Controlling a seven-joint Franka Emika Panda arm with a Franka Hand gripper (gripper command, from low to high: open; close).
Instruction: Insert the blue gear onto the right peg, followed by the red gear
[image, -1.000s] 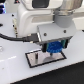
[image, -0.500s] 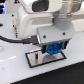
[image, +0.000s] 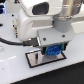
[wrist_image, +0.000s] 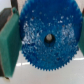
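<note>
My gripper (image: 54, 52) is shut on the blue gear (image: 54, 49) and holds it flat, just over the exterior view's right part of the grey black-rimmed base plate (image: 35, 60). In the wrist view the blue gear (wrist_image: 40, 25) fills the frame, with its centre hole near the middle. One teal finger (wrist_image: 9, 42) presses its toothed rim, and the other finger shows only at the opposite edge. The right peg's tip shows through the gear's centre hole. The red gear is out of view.
The white arm body (image: 42, 22) looms over the plate. A black cable (image: 10, 41) runs along the white table at the exterior view's left. The plate's left part is grey, with a dark upright peg on it.
The gripper with the blue gear has sunk slightly toward the plate. The plate has not moved.
</note>
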